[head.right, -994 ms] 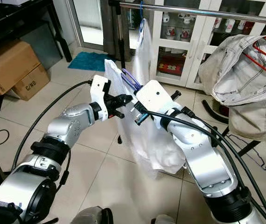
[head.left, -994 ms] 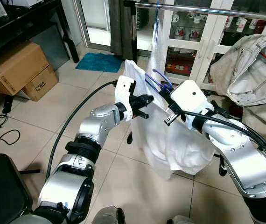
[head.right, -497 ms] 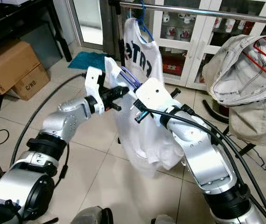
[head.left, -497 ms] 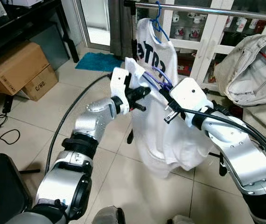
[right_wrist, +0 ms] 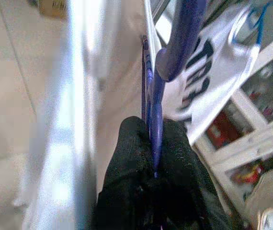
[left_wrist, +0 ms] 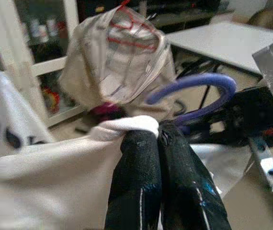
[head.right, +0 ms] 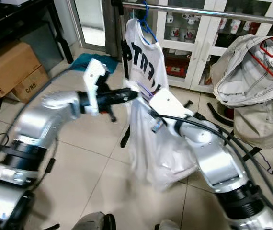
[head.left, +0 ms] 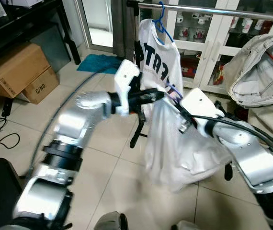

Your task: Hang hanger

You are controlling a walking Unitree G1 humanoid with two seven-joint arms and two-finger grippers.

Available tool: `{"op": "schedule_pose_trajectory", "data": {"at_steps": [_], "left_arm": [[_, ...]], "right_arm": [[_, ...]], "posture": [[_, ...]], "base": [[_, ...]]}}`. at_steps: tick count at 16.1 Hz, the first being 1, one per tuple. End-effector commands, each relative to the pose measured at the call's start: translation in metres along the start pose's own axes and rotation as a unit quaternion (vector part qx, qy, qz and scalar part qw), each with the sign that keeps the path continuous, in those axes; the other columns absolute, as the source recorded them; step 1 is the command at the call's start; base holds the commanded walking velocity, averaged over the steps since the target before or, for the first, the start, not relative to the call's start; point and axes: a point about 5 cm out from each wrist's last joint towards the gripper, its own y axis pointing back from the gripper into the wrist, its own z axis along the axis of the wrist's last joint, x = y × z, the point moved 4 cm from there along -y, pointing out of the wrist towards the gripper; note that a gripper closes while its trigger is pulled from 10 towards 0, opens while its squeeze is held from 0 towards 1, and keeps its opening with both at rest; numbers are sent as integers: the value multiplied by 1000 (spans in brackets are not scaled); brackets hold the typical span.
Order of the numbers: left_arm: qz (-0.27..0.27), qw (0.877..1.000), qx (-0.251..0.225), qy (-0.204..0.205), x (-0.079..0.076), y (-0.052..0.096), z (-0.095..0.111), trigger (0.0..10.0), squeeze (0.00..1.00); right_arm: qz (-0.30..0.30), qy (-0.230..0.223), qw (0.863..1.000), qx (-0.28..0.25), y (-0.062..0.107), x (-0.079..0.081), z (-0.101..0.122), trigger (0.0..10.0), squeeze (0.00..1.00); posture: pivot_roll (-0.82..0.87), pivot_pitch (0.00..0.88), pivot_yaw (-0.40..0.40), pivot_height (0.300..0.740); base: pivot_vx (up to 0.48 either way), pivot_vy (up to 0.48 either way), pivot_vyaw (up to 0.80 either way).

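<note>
Purple wire of the hanger is being pinched between the closed fingers of the right pincer, whose bent silver arm is reaching in from the right at chest height. The left arm is stretching forward and level, its left pincer clamping shut on a bunched fold of the white garment draped on that hanger, just beside the purple hook. Compared with half a second ago, the left pincer is sitting higher and the right one lower, and the left arm is blurring with motion. Hanging from the rail is a white printed T-shirt on a blue hanger, directly behind the pincers. A beige jacket on a red hanger is hanging to the right; cardboard boxes are sitting on the tiled floor to the left.
</note>
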Motion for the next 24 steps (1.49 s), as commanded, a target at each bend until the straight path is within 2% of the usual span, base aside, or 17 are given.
{"op": "schedule_pose_trajectory", "data": {"at_steps": [1, 2, 4, 6, 7, 8, 9, 11, 13, 14, 15, 16, 17, 18, 21, 22, 24], "left_arm": [[17, 1000, -4, -24, 4, 10, 16, 0, 0], [20, 999, 0, -29, 5, 14, 20, 0, 0], [79, 991, 63, -83, 26, 26, 8, 0, 0], [181, 976, 70, -103, 57, 40, 9, 0, 0], [200, 971, 67, -110, 62, 43, 12, 0, 0], [253, 955, 51, -147, 76, 52, 25, 0, 0], [276, 948, 38, -156, 82, 57, 33, 0, 0], [302, 938, 22, -168, 90, 62, 42, 0, 0], [256, 950, 47, -175, 80, 48, 26, 0, 0], [254, 953, 33, -160, 75, 37, 22, 0, 0], [248, 955, 27, -161, 71, 28, 22, 0, 0], [230, 959, 18, -162, 65, 18, 23, 0, 0], [216, 962, 14, -167, 59, 9, 24, 0, 0], [208, 963, 13, -172, 56, 5, 25, 0, 0], [186, 964, 13, -191, 50, -8, 25, 0, 0], [169, 966, 17, -197, 46, -13, 23, 0, 0], [136, 970, 19, -200, 34, -23, 20, 0, 0]], "right_arm": [[9, -6, 1000, 26, 2, -3, -14, 0, 0], [13, -8, 999, 31, 3, -4, -17, 0, 0], [7, -99, 995, -15, 5, -18, -1, 0, 0], [11, -61, 998, -12, 16, -34, -5, 0, 0], [15, -62, 998, -13, 19, -36, -6, 0, 0], [36, -96, 994, -46, 32, -43, 3, 0, 0], [53, -98, 992, -52, 40, -46, 5, 0, 0], [100, -36, 994, -22, 56, -41, -2, 0, 0], [31, -110, 991, -77, 51, -63, 17, 0, 0], [94, -56, 993, -50, 52, -42, 14, 0, 0], [109, 10, 994, -3, 50, -30, 0, 0, 0], [100, 3, 995, -13, 44, -25, 3, 0, 0], [95, -40, 994, -48, 39, -20, 16, 0, 0], [93, -43, 993, -59, 36, -18, 23, 0, 0], [99, 6, 993, -59, 30, -10, 35, 0, 0], [116, 58, 991, -45, 28, -3, 33, 0, 0], [135, 76, 987, -41, 20, 8, 37, 0, 0]], "posture": [[-108, 0, 65, 740], [-108, 0, 65, 740], [-96, 0, 56, 740], [-97, 0, 60, 740], [-97, 0, 60, 740], [-100, 0, 65, 740], [-102, 0, 68, 740], [-105, 0, 74, 740], [-107, 0, 76, 740], [-108, 0, 80, 740], [-108, 0, 80, 740], [-109, 0, 80, 740], [-105, 0, 82, 740], [-106, 0, 83, 740], [-113, 0, 94, 740], [-114, 0, 95, 740], [-114, 0, 95, 740]], "base": [[0, 0, 0], [0, 0, 0], [0, 0, 0], [0, 0, 0], [0, 0, 0], [0, 0, 0], [0, 0, 0], [0, 0, 0], [0, 0, 0], [0, 0, 0], [0, 0, 0], [0, 0, 0], [0, 0, 0], [0, 0, 0], [0, 0, 0], [0, 0, 0], [0, 0, 0]]}}
